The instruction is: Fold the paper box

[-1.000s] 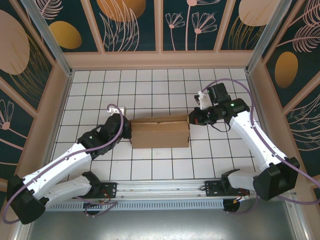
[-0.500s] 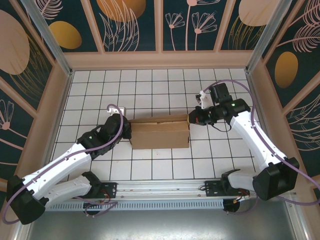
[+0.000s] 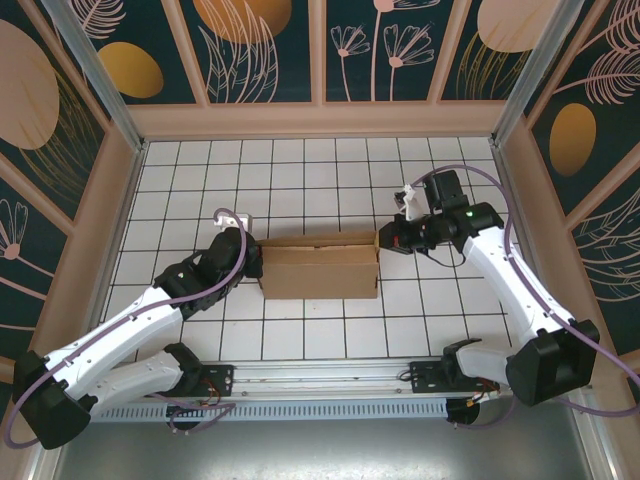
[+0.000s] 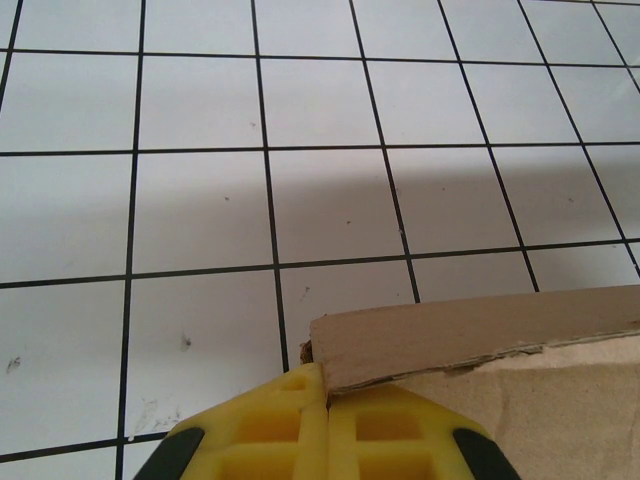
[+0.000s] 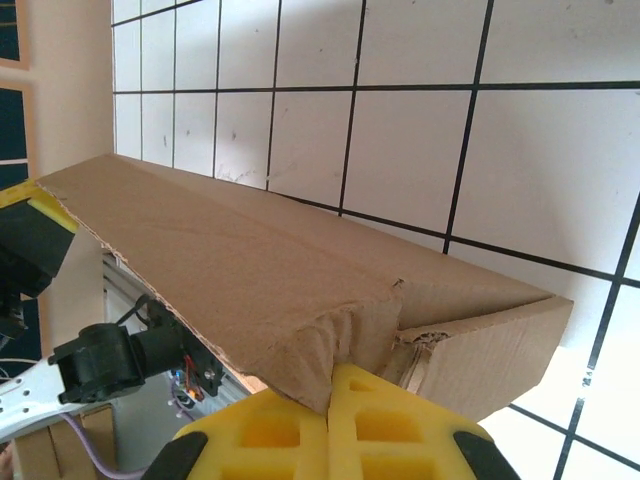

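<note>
1. Left tool (image 4: 327,425) is closed, its yellow fingers (image 4: 265,435) pressed together, with the tips touching a raised cardboard edge at the left end of the paper box (image 3: 320,270)
2. Right tool (image 5: 329,415) is closed too, fingers together, tips pushed against a crumpled corner at the box's right end
3. Paper box lies near the middle of the bench (image 3: 300,180), its long sides running left to right between both tools
4. White squares with black grid lines cover the bench
</note>
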Motion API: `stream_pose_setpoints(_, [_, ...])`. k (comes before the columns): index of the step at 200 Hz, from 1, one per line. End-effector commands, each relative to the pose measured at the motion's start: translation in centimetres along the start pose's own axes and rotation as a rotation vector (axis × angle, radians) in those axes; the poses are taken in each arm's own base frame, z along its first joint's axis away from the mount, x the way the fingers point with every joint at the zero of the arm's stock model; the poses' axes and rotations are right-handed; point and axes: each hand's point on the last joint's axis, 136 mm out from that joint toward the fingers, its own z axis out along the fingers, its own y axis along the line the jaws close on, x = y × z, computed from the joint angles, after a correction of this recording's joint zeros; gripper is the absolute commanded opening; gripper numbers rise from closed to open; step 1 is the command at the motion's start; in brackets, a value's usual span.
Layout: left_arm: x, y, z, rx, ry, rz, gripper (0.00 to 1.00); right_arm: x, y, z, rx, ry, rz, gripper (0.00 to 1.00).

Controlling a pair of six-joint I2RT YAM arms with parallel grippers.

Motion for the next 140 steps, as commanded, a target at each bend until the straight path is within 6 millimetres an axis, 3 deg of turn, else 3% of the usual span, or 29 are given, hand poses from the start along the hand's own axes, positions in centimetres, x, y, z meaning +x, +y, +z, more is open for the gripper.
stream_pose_setpoints(1, [2.1, 1.2, 0.1, -0.044, 0.07, 0.056, 0.0, 0.3, 0.1, -0.7, 0.013, -0.01, -0.037, 0.0])
stream_pose_setpoints(55, [1.7, 0.9, 0.0, -0.025, 0.052, 0.04, 0.0, 1.1, -2.1, 0.3, 0.205, -0.077, -0.191, 0.0])
stream_pose_setpoints(91, [2.0, 0.4, 0.1, 0.008, 0.054, 0.019, 0.0, 1.6, -1.5, 1.1, 0.175, -0.214, -0.297, 0.0])
stream_pose_setpoints(124, [2.3, 0.3, 0.2, 0.019, 0.056, 0.002, 0.0, 1.6, -3.1, 1.4, 0.202, -0.312, -0.258, 0.0])
stream_pose_setpoints(140, [2.2, 0.3, 0.0, 0.026, 0.051, -0.007, 0.0, 1.8, -2.1, 1.4, 0.17, -0.354, -0.268, 0.0])
